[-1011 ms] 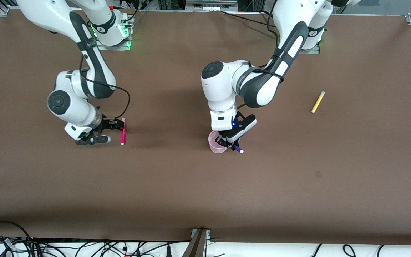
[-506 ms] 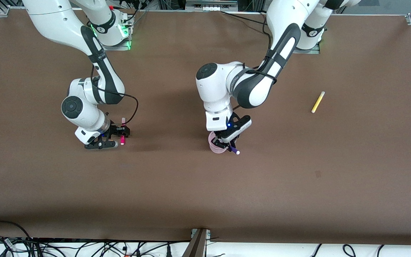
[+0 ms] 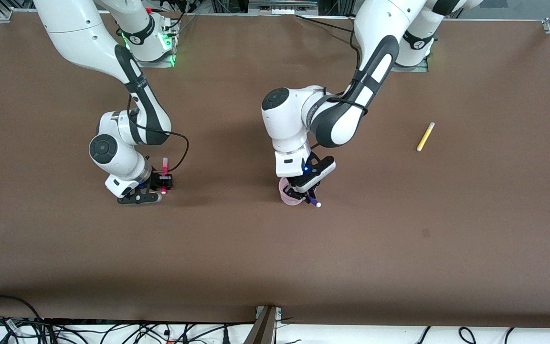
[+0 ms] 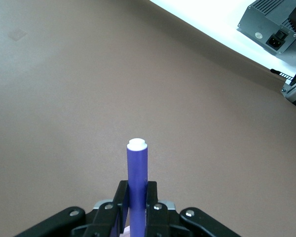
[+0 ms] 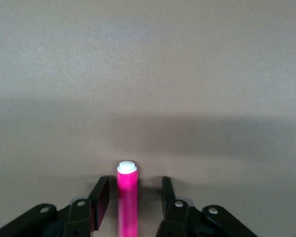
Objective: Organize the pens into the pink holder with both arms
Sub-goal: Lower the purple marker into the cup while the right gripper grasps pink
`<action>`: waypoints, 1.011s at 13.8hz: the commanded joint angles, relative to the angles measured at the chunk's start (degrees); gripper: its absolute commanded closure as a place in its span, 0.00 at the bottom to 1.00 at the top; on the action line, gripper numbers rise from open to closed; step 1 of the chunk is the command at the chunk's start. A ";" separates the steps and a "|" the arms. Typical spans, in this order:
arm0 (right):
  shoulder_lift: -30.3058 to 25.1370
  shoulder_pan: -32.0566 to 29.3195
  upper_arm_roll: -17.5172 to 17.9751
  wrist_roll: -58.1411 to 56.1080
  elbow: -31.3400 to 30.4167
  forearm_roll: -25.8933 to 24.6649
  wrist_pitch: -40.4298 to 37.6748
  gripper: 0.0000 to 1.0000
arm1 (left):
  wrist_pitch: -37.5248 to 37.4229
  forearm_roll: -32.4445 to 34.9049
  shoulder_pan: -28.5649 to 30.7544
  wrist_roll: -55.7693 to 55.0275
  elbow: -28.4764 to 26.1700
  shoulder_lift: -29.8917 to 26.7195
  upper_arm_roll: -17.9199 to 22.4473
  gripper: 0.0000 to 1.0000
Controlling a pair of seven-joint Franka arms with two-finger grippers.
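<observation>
My left gripper [image 3: 305, 195] is shut on the dark purple pen [image 3: 315, 201] over the pink holder [image 3: 286, 197] at the table's middle; the pen's white tip sticks out past the cup. In the left wrist view the jaws [image 4: 137, 197] press the purple pen [image 4: 136, 168] on both sides. My right gripper [image 3: 157, 188] is low over the magenta-pink pen [image 3: 164, 176] toward the right arm's end of the table, open, with a finger on each side. In the right wrist view the pink pen [image 5: 127, 197] lies between the spread fingers [image 5: 100, 200] without touching them. The yellow pen [image 3: 425, 136] lies toward the left arm's end. The light green pen is out of view.
The brown table [image 3: 399, 239] is bare apart from the holder and the pens. Cables [image 3: 112, 332] lie past the table's edge nearest the front camera.
My right gripper moved over the magenta-pink pen and now straddles it. My left gripper with the purple pen shifted slightly over the pink holder.
</observation>
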 commanded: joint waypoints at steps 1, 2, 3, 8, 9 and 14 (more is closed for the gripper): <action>0.41 0.33 -0.05 -0.15 0.44 1.40 -0.04 0.51 | -1.10 1.61 -1.23 -1.24 2.11 1.12 1.04 1.00; 0.15 0.33 -0.05 0.12 0.18 1.40 -0.21 0.51 | -1.18 1.61 -1.23 -1.24 2.11 1.12 1.04 1.00; -0.03 0.33 -0.05 0.03 -0.17 1.40 -0.22 0.50 | -1.10 1.61 -1.23 -1.24 2.11 1.12 1.04 1.00; -0.73 0.33 0.21 -0.06 -0.88 1.75 -0.48 0.51 | -1.10 1.61 -1.23 -1.33 2.99 1.73 1.04 1.00; -1.17 0.33 0.30 -0.14 -1.14 1.75 -1.26 0.52 | -1.10 1.61 -1.23 -1.33 2.99 1.73 1.04 1.00; -1.79 0.33 0.30 -0.67 -0.97 1.75 -3.64 0.99 | -1.10 1.52 -1.23 -1.24 2.99 1.73 0.95 0.54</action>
